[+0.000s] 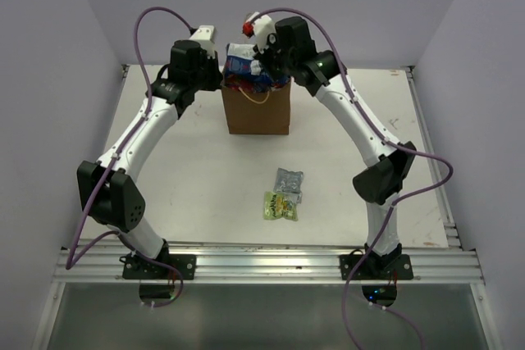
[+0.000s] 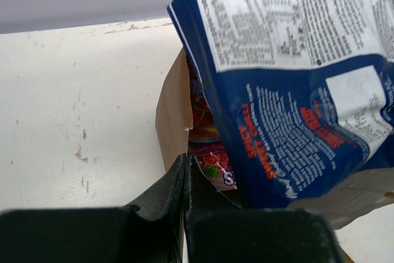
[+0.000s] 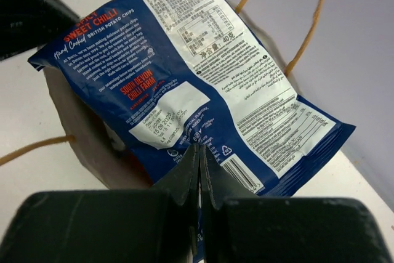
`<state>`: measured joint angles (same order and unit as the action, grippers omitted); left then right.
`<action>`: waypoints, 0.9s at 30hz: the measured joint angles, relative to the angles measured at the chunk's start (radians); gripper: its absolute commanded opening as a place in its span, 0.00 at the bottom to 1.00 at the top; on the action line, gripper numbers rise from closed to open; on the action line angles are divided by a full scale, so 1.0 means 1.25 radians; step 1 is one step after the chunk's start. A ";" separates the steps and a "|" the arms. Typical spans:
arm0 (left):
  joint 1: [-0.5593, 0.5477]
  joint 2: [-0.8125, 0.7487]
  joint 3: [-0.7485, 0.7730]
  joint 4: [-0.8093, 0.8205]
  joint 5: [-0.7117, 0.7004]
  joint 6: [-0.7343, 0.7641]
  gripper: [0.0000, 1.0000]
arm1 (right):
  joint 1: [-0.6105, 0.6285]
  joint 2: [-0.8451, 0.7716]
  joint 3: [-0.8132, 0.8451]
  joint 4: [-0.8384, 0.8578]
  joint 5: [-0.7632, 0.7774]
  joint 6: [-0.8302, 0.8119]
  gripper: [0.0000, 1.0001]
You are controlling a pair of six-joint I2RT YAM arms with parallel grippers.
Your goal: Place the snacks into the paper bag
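Right pincer (image 3: 199,152), closed, hides the lower edge of the blue-white packet (image 3: 184,72).

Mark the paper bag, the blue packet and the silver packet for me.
paper bag (image 1: 256,114): top view, on its front wall.
blue packet (image 3: 184,72): right wrist view, middle of its printed back.
silver packet (image 1: 289,179): top view, on its centre.

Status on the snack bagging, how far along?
Done: red packets show inside the paper bag. In hand: right claw shut on the blue-white packet at the bag mouth; left claw appears to pinch the bag rim. Left: silver-grey packet and yellow-green packet on the table.
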<state>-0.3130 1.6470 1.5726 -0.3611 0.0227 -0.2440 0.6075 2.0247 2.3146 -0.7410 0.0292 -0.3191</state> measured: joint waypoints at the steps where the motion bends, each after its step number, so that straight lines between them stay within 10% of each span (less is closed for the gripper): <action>1: 0.000 0.000 0.000 0.000 0.000 0.000 0.00 | -0.001 0.000 0.001 -0.014 -0.009 -0.001 0.00; 21: 0.006 -0.008 -0.003 -0.011 0.003 0.001 0.00 | -0.022 0.162 0.025 -0.058 -0.060 -0.003 0.00; 27: 0.009 -0.008 -0.003 -0.011 0.006 0.001 0.00 | -0.020 0.143 0.019 -0.037 -0.031 0.004 0.79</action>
<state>-0.3012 1.6367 1.5688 -0.3752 0.0307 -0.2428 0.5819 2.2040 2.3386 -0.7868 -0.0093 -0.3145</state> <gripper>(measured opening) 0.006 0.651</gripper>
